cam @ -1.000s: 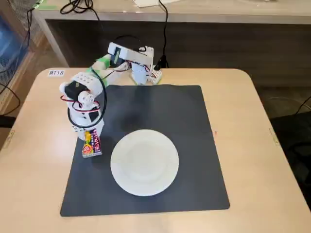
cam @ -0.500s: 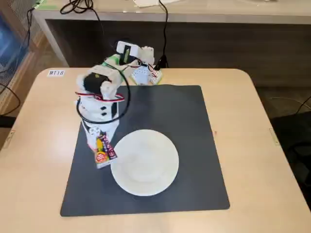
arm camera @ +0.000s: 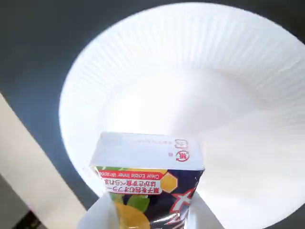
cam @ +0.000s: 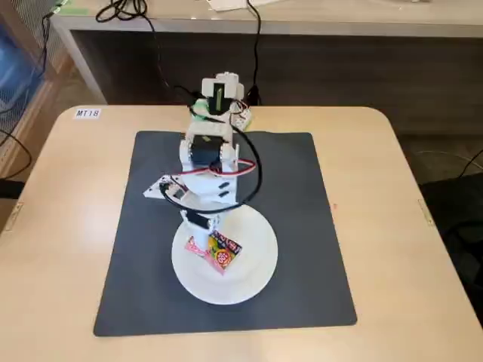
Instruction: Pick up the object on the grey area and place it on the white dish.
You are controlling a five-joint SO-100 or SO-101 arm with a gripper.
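Over the left half of the white dish, my gripper is shut on the object, a small pink and yellow snack box with a red-orange round mark. The dish lies on the front middle of the grey area. From the wrist view, the object sits between my white fingers at the bottom edge. Behind it are the dish and the grey area. I cannot tell whether the box touches the dish.
The arm's base stands at the mat's back edge, with cables running behind it. A label reading MT18 is stuck at the back left of the light wooden tabletop. A low bench runs behind the table.
The arm swung from the mat's left edge to the right, carrying the box from beside the dish to over the dish's left half.
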